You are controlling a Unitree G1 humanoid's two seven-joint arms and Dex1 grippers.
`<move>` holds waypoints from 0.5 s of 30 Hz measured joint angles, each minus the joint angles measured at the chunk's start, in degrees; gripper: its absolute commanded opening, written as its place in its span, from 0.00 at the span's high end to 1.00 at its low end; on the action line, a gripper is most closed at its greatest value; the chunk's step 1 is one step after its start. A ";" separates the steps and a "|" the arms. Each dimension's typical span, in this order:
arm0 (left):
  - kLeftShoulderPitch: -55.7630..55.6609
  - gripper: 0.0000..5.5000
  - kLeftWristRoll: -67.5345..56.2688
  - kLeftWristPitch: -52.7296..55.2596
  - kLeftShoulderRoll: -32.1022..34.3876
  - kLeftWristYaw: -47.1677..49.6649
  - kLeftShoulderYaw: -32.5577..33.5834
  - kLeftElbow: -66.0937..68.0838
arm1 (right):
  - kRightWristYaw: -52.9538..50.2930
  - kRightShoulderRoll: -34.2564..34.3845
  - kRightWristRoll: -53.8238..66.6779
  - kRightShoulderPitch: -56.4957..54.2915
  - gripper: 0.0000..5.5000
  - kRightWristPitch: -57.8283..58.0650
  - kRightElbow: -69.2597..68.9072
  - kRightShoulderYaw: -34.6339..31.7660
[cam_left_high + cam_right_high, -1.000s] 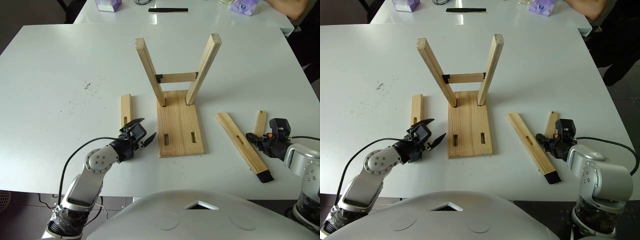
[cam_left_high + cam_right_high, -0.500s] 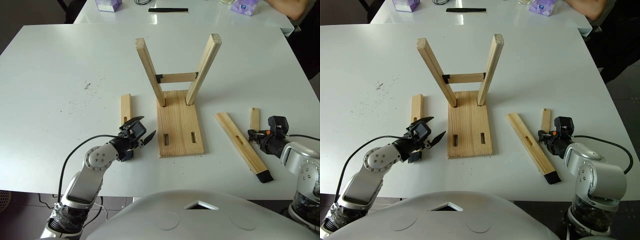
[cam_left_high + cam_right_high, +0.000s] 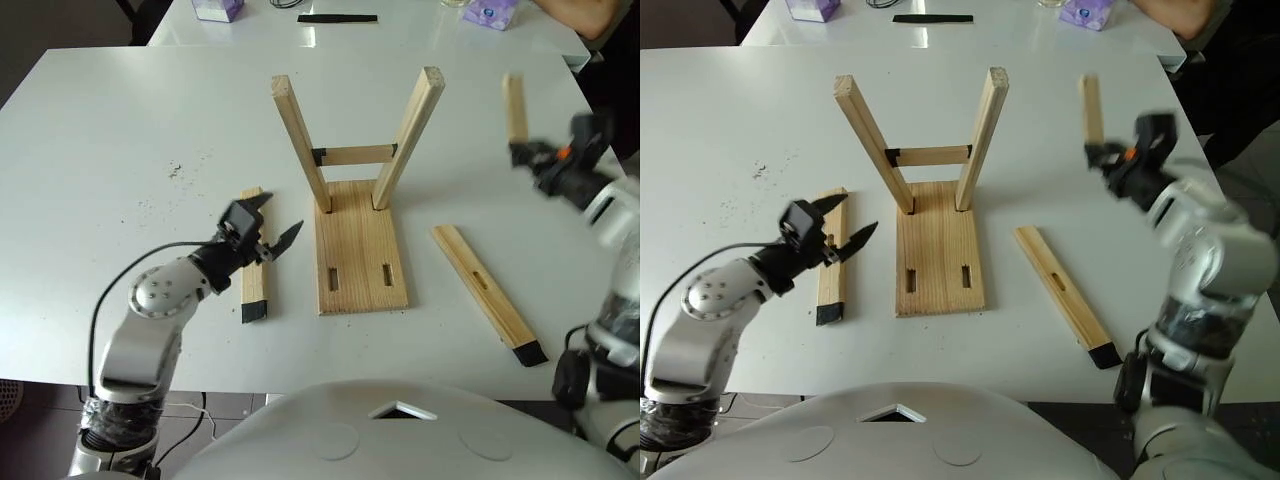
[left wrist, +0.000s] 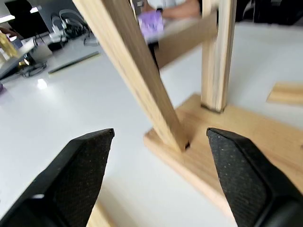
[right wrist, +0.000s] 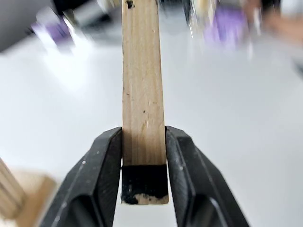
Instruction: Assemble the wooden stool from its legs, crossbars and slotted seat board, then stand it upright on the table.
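White surface (image 3: 100, 120) carried the half-built seat board (image 3: 360, 255). Right jaws clamped a crossbar (image 3: 514, 100) aloft; left jaws, released, hovered above a loose leg (image 3: 255, 292), left lying on the table.

glossy white table (image 3: 120, 130): dark specks toward left edge | slotted pale wooden seat board (image 3: 360, 250): light grain, dark slots | short pale wooden crossbar (image 5: 142, 94): black end | long pale wooden leg (image 3: 480, 288): black tip | left gripper (image 3: 280, 213), right gripper (image 5: 143, 137): black
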 measured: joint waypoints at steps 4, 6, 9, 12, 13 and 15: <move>-10.00 0.30 -19.16 4.97 0.30 2.24 4.84 -3.32 | 11.48 -1.29 14.78 -4.67 0.76 1.85 -0.05 -3.13; -14.89 0.25 -28.11 6.68 1.00 3.00 5.61 -3.44 | 16.79 -1.69 22.20 -4.85 0.76 3.66 -1.36 -4.14; -23.44 0.19 -41.33 8.95 3.02 4.07 5.99 -2.57 | 24.50 -3.73 29.87 -4.97 0.76 4.71 -3.76 -3.27; -31.87 0.18 -50.97 11.07 5.04 6.83 5.94 0.72 | 31.51 -5.48 35.75 -5.13 0.76 5.70 -6.27 1.25; -33.38 0.18 -52.74 11.65 5.34 7.56 5.70 2.20 | 33.08 -5.80 36.47 -5.17 0.76 5.66 -6.79 2.92; -33.94 0.18 -57.07 12.36 5.56 9.21 5.06 3.95 | 34.70 -6.24 37.14 -5.19 0.76 5.43 -6.96 5.24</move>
